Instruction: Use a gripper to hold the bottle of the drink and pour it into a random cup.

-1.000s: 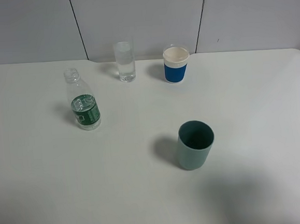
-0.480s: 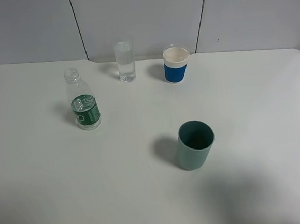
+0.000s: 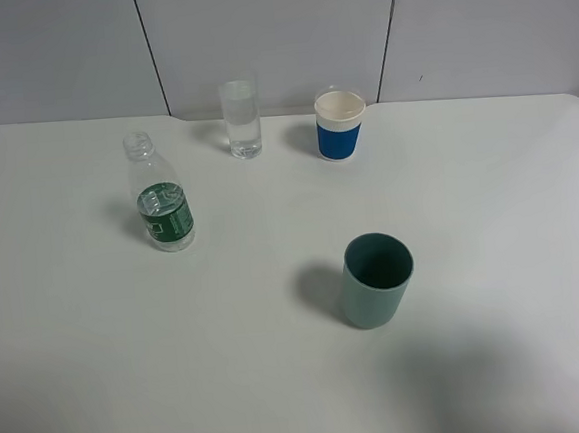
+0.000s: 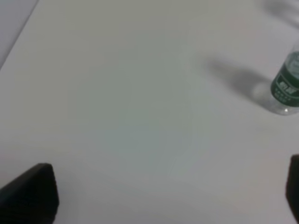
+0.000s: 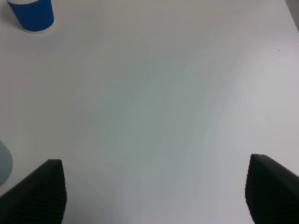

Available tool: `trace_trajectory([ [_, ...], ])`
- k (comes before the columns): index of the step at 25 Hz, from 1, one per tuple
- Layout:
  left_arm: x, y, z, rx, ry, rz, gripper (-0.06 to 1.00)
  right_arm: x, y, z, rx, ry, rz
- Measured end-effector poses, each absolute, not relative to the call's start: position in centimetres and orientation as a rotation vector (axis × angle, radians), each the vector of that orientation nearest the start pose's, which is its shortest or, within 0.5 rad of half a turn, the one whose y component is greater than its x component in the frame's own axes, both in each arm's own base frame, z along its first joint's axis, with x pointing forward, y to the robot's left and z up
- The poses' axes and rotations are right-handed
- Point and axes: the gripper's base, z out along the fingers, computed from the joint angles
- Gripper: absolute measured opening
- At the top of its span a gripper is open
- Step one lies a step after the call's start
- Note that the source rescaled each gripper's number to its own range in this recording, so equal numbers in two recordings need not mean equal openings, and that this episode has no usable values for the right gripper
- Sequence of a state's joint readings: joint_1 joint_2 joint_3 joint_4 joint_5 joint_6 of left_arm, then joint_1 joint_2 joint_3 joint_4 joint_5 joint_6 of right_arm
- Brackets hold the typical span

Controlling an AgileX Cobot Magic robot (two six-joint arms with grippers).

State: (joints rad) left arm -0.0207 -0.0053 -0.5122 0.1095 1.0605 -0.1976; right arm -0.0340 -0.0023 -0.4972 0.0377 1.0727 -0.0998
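Note:
The bottle of the drink (image 3: 162, 198) stands upright at the left of the white table, clear with a dark green label and no cap; it also shows in the left wrist view (image 4: 286, 88). The cup (image 3: 241, 118), a tall clear glass, stands at the back of the table. Neither gripper shows in the exterior high view. My left gripper (image 4: 168, 196) has its dark fingertips (image 4: 30, 193) wide apart and empty, well away from the bottle. My right gripper (image 5: 156, 191) has its fingertips (image 5: 37, 191) wide apart and empty over bare table.
A white paper cup with a blue band (image 3: 340, 124) stands to the right of the glass, and shows in the right wrist view (image 5: 31, 14). A grey-green plastic cup (image 3: 376, 279) stands nearer the front. The table's back edge meets grey wall panels (image 3: 275, 37).

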Motion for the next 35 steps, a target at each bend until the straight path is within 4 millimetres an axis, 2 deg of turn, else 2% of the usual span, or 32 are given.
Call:
trace_trajectory([
  [35,-0.7,0.89,28.1,-0.153,2.016,-0.028,1.0,-0.53,0.32,27.56,-0.07,2.055,-0.038],
])
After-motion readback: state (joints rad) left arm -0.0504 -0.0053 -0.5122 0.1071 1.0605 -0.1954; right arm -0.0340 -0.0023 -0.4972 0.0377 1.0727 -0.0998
